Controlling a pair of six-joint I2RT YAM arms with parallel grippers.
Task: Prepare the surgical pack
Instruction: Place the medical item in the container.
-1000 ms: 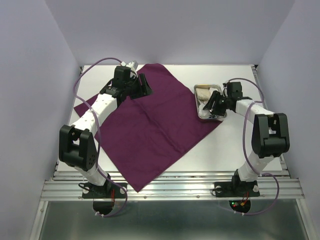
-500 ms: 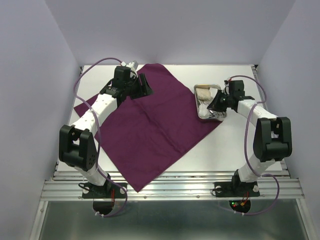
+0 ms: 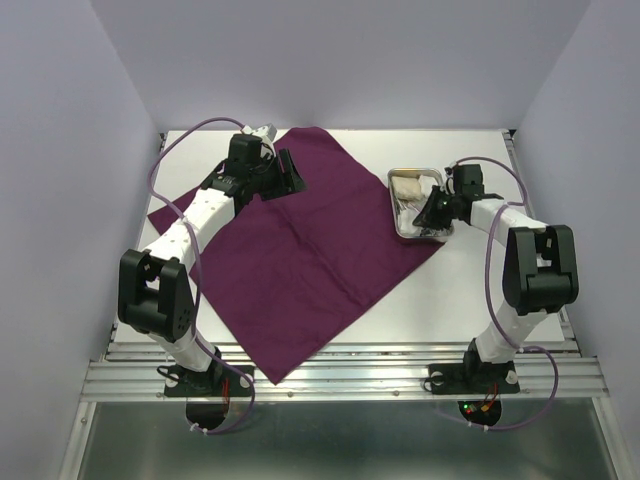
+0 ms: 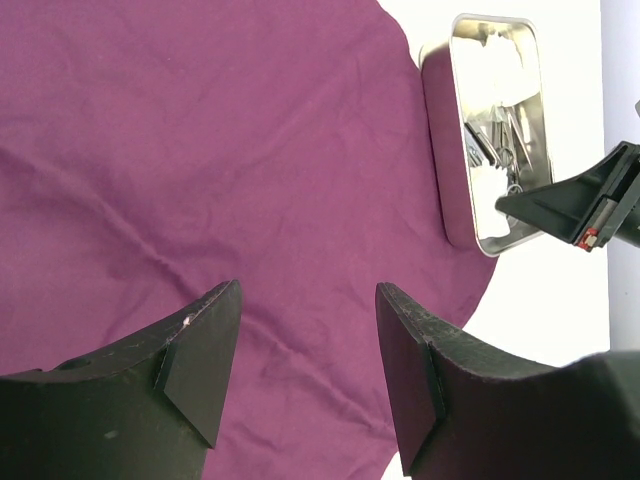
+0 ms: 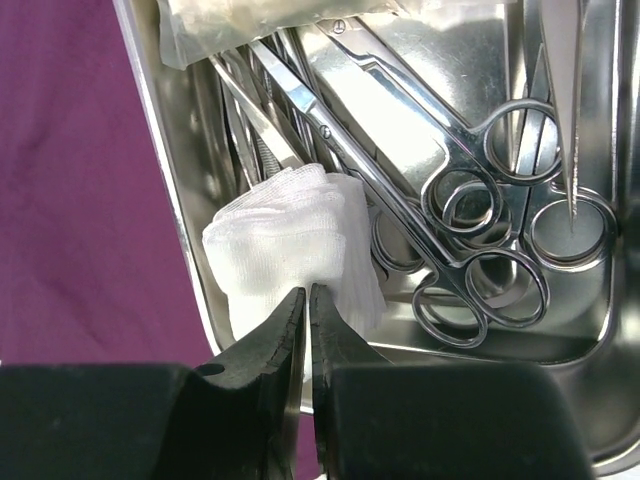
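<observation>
Purple cloth (image 3: 290, 250) lies spread flat on the white desk (image 3: 480, 290), its right corner meeting a small steel tray (image 3: 392, 205). At the tray's near end, the right hand (image 5: 305, 295) has its fingers pressed almost together over a white gauze wad (image 5: 270, 240), holding nothing. Silver scissor-like instruments (image 5: 360, 168) lie in the tray, touching the wad. Well left of the tray, the left hand (image 4: 308, 290) hangs spread above the cloth, holding nothing.
</observation>
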